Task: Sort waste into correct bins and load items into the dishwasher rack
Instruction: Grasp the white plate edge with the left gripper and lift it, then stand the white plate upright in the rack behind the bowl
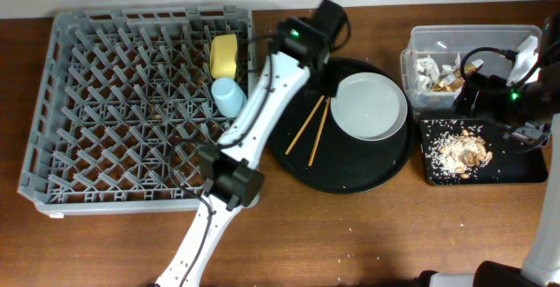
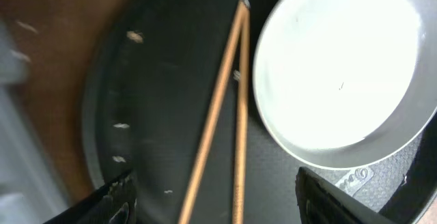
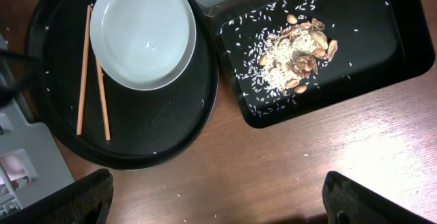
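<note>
Across the left of the tabletop [image 1: 350, 234] sits the dishwasher rack [image 1: 114, 121], with a yellow object [image 1: 225, 53] and a light blue cup [image 1: 228, 96] standing among the pegs near its right edge. The left arm [image 1: 262, 103] crosses the rack's corner toward a round black tray [image 1: 350, 173]. On that tray lie the plate [image 1: 370, 105] and, just beside it on the left, the chopsticks [image 1: 313, 129]. At the far right, a clear tub [image 1: 464, 35] holds crumpled napkins [image 1: 429, 66] and a gold wrapper [image 1: 448, 79]. Below it, the black rectangular tray [image 1: 516, 171] carries rice [image 1: 462, 151] and nut-like scraps.

From the left wrist, the left end effector [image 2: 217, 191] hangs released above the round tray, its fingers wide apart and grasping nothing. The chopsticks meet at their upper tips close to the plate's rim. An embossed mark on the tray beneath the plate is too blurred to read.

From the right wrist, the right end effector [image 3: 222, 198] is likewise released and empty, high over the tabletop. Stray rice grains dot both trays. Faint raised lettering on the round tray cannot be read.
</note>
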Controlling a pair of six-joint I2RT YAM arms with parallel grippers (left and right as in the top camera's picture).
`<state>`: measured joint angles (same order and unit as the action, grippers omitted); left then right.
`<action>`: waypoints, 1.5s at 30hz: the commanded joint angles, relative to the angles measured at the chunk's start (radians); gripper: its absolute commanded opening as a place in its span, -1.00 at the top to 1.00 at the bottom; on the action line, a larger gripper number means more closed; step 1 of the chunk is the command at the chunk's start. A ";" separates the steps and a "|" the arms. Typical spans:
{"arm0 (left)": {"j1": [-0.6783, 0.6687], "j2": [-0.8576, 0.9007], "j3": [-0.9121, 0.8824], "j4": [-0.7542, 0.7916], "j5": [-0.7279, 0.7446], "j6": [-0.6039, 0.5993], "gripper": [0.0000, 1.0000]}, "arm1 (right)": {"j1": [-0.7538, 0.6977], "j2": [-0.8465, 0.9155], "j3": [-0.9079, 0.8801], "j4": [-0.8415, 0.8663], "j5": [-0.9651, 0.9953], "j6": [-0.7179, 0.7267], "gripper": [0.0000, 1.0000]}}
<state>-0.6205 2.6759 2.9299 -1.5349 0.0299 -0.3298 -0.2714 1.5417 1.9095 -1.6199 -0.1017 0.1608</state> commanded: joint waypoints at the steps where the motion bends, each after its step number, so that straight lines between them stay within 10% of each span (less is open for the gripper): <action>1: -0.039 0.037 -0.049 0.035 0.034 -0.065 -0.45 | -0.004 0.003 0.011 0.001 0.013 0.001 -0.97; 17: -0.122 0.219 -0.050 0.092 0.042 -0.179 -0.05 | -0.004 0.003 0.011 0.000 0.013 0.001 -0.97; 22: -0.121 0.219 -0.050 0.137 0.040 -0.178 0.98 | -0.004 0.003 0.011 0.001 0.013 0.001 -0.97; 33: -0.025 0.212 0.197 0.010 0.022 -0.052 0.98 | -0.004 0.003 0.011 0.001 0.013 0.002 -0.97; 45: 0.095 -0.191 0.210 -0.081 -0.804 0.114 0.99 | -0.004 0.003 0.011 0.001 0.013 0.001 -0.97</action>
<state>-0.5652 2.5282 3.1222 -1.6058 -0.4702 -0.2516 -0.2718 1.5417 1.9095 -1.6199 -0.1017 0.1574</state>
